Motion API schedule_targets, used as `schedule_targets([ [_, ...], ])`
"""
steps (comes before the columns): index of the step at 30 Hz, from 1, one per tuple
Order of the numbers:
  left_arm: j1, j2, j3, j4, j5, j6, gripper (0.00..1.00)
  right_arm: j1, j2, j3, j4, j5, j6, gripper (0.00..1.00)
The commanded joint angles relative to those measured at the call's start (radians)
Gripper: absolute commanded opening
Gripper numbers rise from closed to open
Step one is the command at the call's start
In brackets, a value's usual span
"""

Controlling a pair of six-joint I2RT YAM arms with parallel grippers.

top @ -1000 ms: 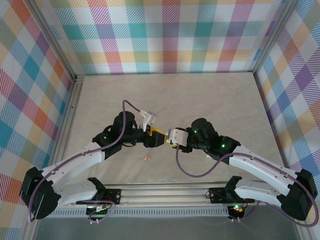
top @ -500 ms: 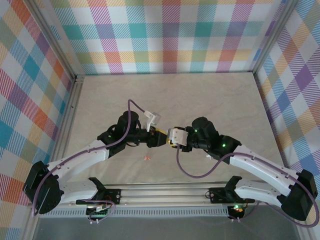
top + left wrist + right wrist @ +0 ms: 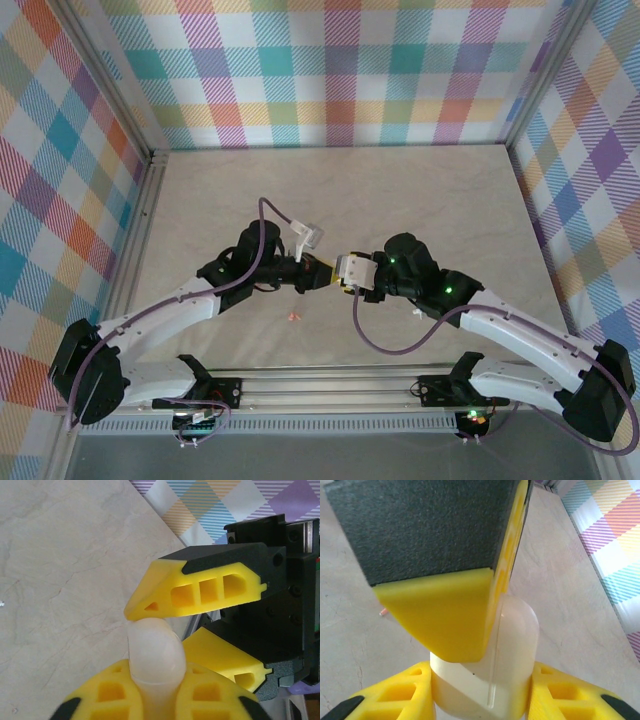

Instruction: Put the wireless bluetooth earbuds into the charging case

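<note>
In L gripper (image 3: 157, 692): white case (image 3: 155, 645)

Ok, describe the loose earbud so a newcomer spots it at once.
Start at the marble table, then find where the left pincer and right pincer grip a white case. Just nearer the arm bases lies the earbud: a tiny salmon-pink speck, lying free, unlike the held case.

Non-task items in your cell: 1 tabletop (image 3: 420, 200), pale marble-look finish. Backdrop walls (image 3: 340, 70) x3, multicolour plaid, at left, rear & right. Alu. frame strip (image 3: 138, 240) along table's left edge. 1 slotted alu. rail (image 3: 330, 384) across your near edge.
</note>
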Motion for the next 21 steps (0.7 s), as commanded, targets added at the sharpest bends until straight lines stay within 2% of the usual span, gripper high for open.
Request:
schedule_targets([
  [1,-0.007,0.0,0.026,-0.026,0.013,0.013,0.0,0.008,0.009,0.045,0.017,0.008,0.025,0.38],
  [4,-0.006,-0.029,0.018,-0.052,-0.028,0.036,0.0,0.005,0.002,0.06,0.009,-0.013,0.082,0.58],
  [7,-0.004,-0.088,-0.021,-0.02,-0.117,0.062,0.0,-0.054,-0.023,0.083,-0.004,-0.131,0.22,0.63],
  [10,-0.001,-0.169,-0.182,0.283,-0.206,0.042,0.0,-0.191,-0.017,0.105,0.011,-0.373,0.45,0.65],
  [12,0.002,-0.188,-0.242,0.403,-0.224,0.066,0.0,-0.23,0.002,0.114,0.02,-0.469,0.517,0.65],
  [17,0.005,-0.134,-0.158,0.3,-0.098,0.139,0.0,-0.232,0.069,0.158,-0.027,-0.5,0.531,0.67],
  [21,0.004,-0.134,-0.191,0.402,-0.077,0.123,0.0,-0.232,0.118,0.187,-0.066,-0.52,0.505,0.67],
])
